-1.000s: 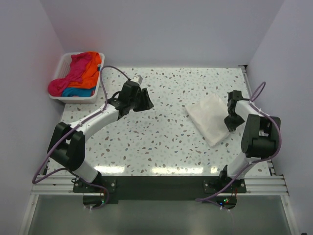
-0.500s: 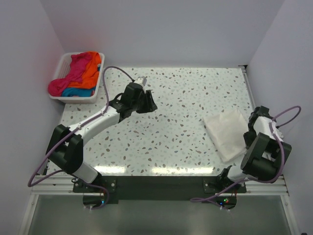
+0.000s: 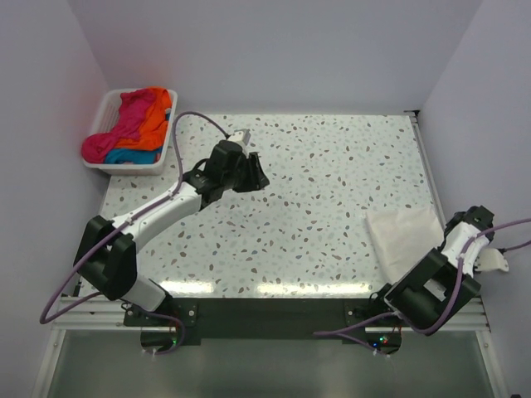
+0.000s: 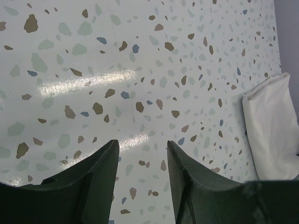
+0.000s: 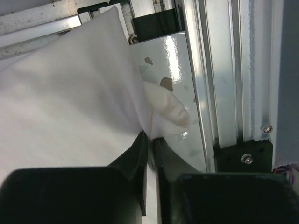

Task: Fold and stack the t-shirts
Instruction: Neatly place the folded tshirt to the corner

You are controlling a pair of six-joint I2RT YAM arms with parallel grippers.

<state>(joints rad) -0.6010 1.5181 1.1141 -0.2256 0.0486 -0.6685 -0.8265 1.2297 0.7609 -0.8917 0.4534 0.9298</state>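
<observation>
Folded white shirt (image 3: 405, 240) lies at the table's (image 3: 332, 166) right near corner
Its edge is pinched by the right gripper (image 5: 149, 140); the left gripper (image 4: 142, 149), spread and empty, is placed nearer the shirts (image 3: 137, 124) in the far-left basket (image 3: 101, 116)

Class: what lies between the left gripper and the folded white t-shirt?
Only bare speckled table lies between the left gripper and the folded white t-shirt, clearest in the top external view.

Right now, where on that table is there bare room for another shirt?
Widest bare patch: the middle of the table, between the left arm's fingers and the folded white shirt. The far right corner behind that shirt is free. Crowded: the near right edge, where the right fingers pinch the shirt, and the far left, by the basket.
</observation>
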